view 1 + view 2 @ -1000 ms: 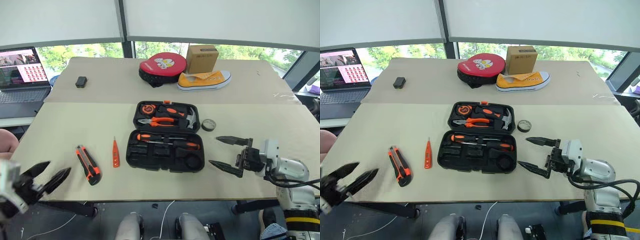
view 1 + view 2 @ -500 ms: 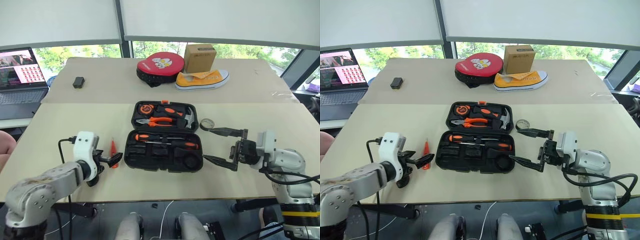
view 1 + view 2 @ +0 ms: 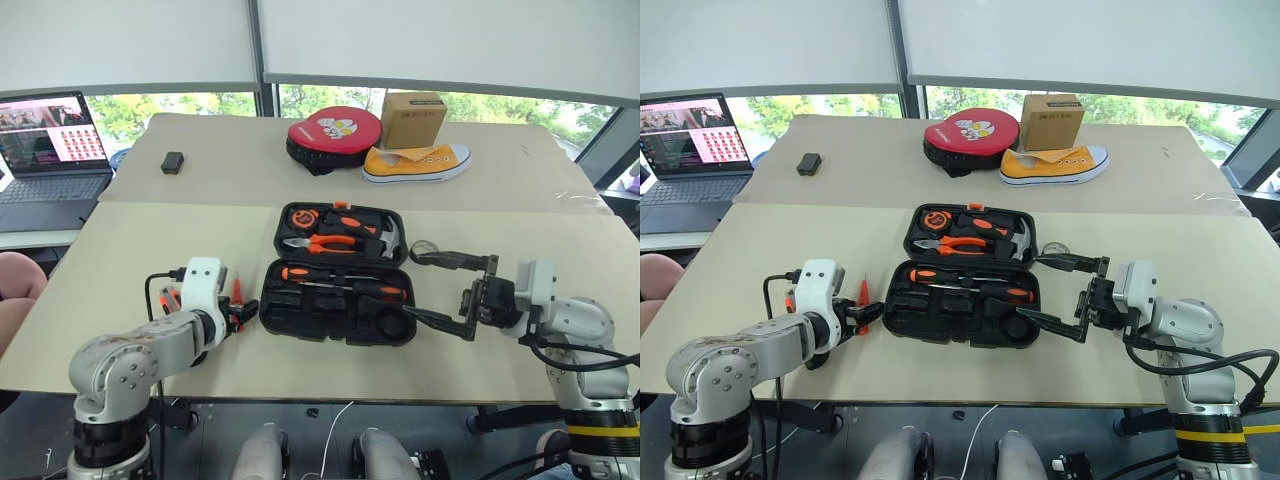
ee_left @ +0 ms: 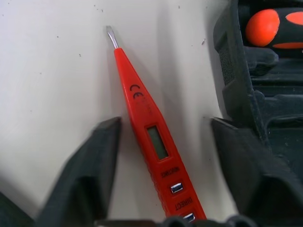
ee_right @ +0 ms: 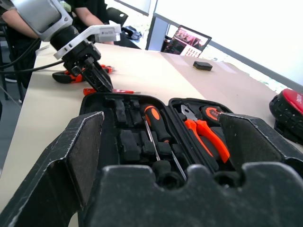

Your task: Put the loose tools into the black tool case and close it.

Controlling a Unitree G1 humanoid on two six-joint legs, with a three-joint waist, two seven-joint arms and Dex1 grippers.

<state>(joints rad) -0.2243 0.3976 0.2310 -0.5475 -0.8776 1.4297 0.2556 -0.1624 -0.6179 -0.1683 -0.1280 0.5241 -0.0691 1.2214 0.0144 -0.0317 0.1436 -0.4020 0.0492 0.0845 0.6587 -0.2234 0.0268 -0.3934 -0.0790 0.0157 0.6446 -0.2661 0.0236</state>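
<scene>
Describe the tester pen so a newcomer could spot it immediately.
Start at the open black tool case in the middle of the table. Just off its left side, between the left gripper's fingers, lies the tester pen. It is slim, all orange-red, with a bare metal tip and small window, unlike the chunkier orange-and-black utility knife beyond.

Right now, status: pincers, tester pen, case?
Left pincer open, straddling tester pen on table, not gripped. Right pincer open beside open tool case. Utility knife loose behind left arm.
</scene>
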